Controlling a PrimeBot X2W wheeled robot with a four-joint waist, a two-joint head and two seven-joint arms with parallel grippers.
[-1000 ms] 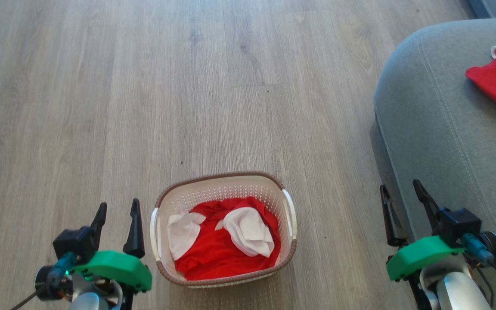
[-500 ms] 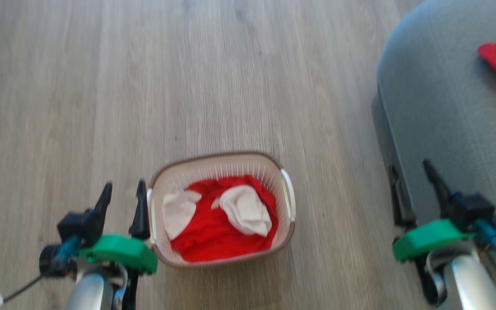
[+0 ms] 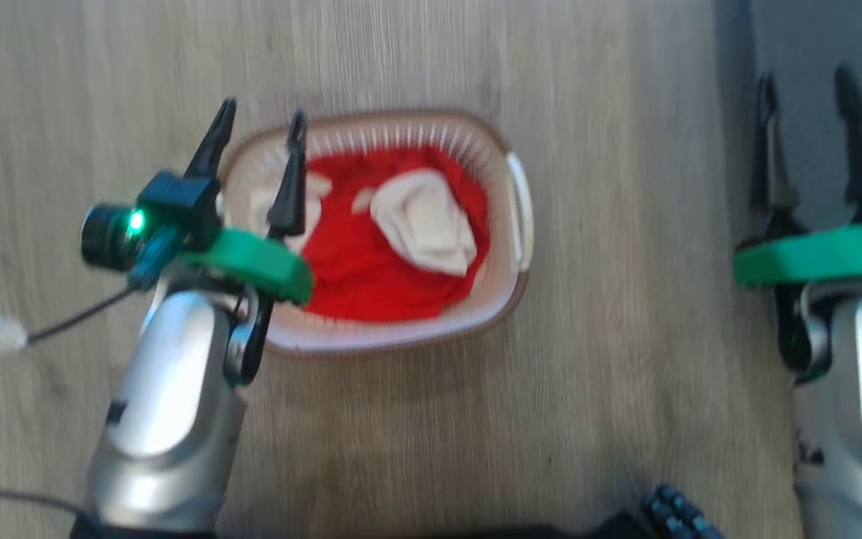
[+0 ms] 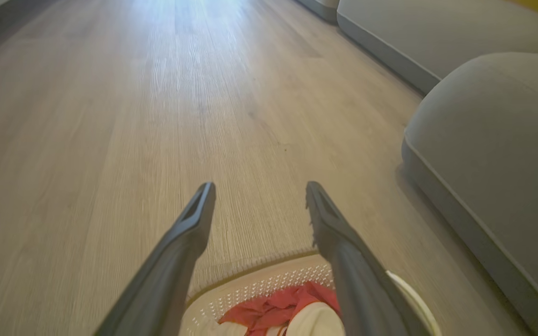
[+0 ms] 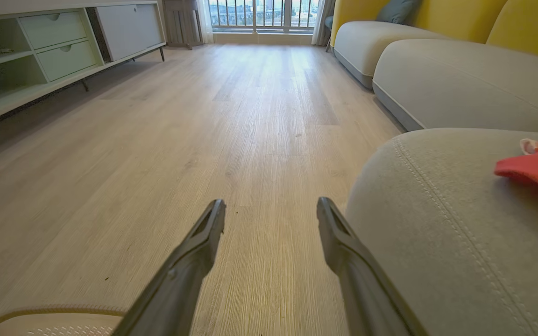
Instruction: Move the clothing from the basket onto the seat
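1. The left gripper [image 3: 263, 111] hangs spread above the left rim of the basket [image 3: 401, 340]. I'd shift it inward before lowering, so the fingers clear the plastic.
2. The clothing [image 3: 371, 262] lies bunched inside the basket. Pinching deep on a raised red fold looks safest.
3. The right gripper [image 3: 805, 75] is spread and empty beside the seat [image 5: 437, 210], where one red garment [image 5: 537, 170] lies.
4. The wooden floor [image 3: 625, 224] is level. There's a pale cabinet [image 5: 40, 56] on the left, a window [image 5: 259, 14] ahead and sofas [image 5: 437, 74] on the right.

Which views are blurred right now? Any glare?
Head view: motion-smeared all over, basket rim and floor grain streaked. Left wrist view: mildly soft, glare on the far floor. Right wrist view: sharpest, seat stitching crisp, window light washing the far boards.
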